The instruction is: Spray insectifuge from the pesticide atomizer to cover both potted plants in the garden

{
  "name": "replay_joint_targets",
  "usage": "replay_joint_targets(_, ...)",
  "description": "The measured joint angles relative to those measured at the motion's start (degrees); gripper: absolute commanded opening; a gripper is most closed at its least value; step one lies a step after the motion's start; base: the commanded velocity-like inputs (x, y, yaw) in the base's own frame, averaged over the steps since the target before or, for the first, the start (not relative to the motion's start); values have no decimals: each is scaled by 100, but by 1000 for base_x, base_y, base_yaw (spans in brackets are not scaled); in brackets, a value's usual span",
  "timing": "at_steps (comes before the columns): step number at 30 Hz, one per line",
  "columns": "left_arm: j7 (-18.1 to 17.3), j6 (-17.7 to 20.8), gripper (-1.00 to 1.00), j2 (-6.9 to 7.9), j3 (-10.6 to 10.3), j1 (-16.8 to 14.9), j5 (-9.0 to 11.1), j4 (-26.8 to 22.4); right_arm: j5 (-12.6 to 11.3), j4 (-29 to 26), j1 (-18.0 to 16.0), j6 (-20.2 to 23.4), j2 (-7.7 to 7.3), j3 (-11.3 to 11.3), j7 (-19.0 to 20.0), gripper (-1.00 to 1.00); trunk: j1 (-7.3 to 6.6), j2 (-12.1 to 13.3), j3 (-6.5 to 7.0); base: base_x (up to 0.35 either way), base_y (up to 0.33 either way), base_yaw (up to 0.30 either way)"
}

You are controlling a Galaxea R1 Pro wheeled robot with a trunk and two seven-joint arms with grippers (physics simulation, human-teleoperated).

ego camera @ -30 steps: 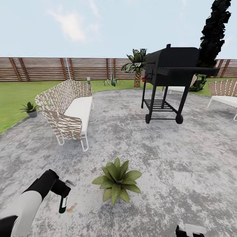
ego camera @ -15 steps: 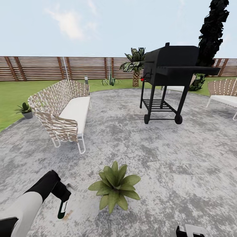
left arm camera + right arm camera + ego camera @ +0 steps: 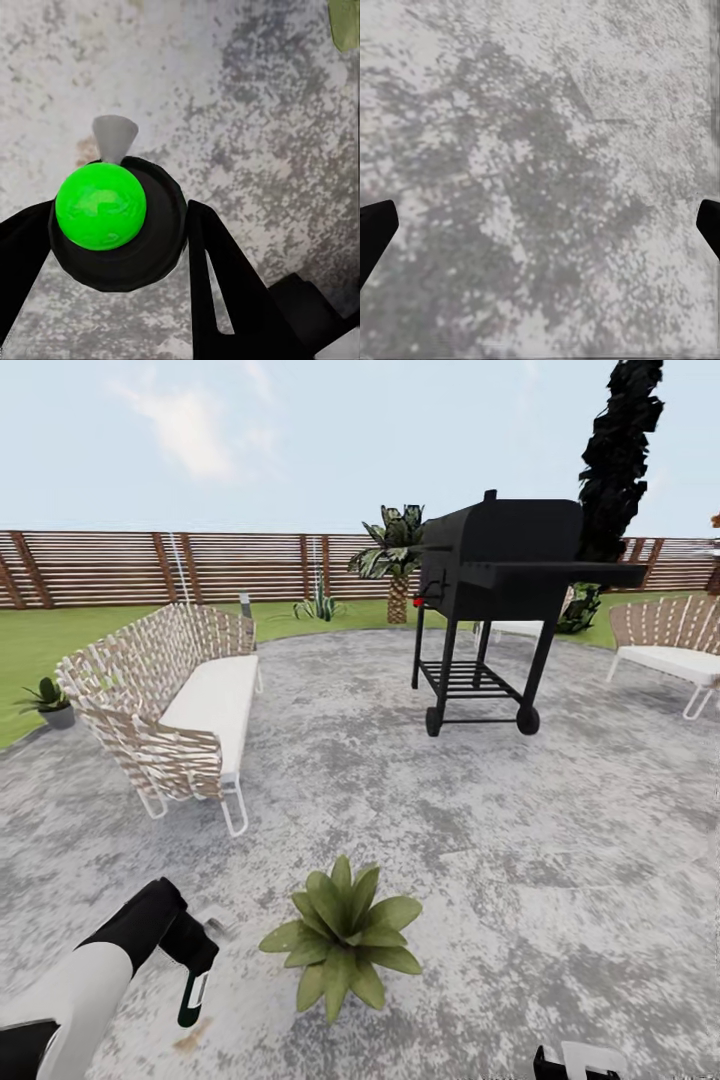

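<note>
Left tool (image 3: pixel 112 247) clamped around pesticide atomizer (image 3: pixel 192 996), bright green ball visible; right tool (image 3: pixel 540 225) spread wide.

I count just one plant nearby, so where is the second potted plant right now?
In the head view, the second potted plant sits far left on the lawn's edge, just beyond the woven bench, well away from the near plant.
</note>
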Motion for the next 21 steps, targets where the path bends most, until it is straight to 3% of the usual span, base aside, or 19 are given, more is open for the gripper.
replay_joint_targets(5,-19,-61,-100,-27,30,38,31,29,0,-1,0,0,-9,0,0,100,0,0,0,3,3,-226)
replay_joint_targets(12,-73,-117,-100,-60,-5,465,25,22,0,1,-1,0,-9,0,0,100,0,0,0,0,0,-114)
replay_joint_targets(13,-162,-115,-100,-73,-21,457,32,18,0,1,-1,0,-9,0,0,100,0,0,0,0,0,-2)
replay_joint_targets(15,-910,-89,-100,-118,-389,370,31,-89,0,2,-1,0,-9,-1,0,100,0,0,0,0,0,0)
replay_joint_targets(17,-1432,-75,-100,-93,-610,194,-5,-348,0,2,-1,0,-9,0,0,100,0,0,1,0,0,0)
replay_joint_targets(19,-1605,-61,-100,-65,-693,122,-26,-510,0,2,-1,0,-9,0,0,100,0,0,0,0,0,0)
replay_joint_targets(21,-1668,-58,-100,-58,-763,125,-285,-570,0,2,-1,0,-9,0,0,100,0,0,0,0,0,0)
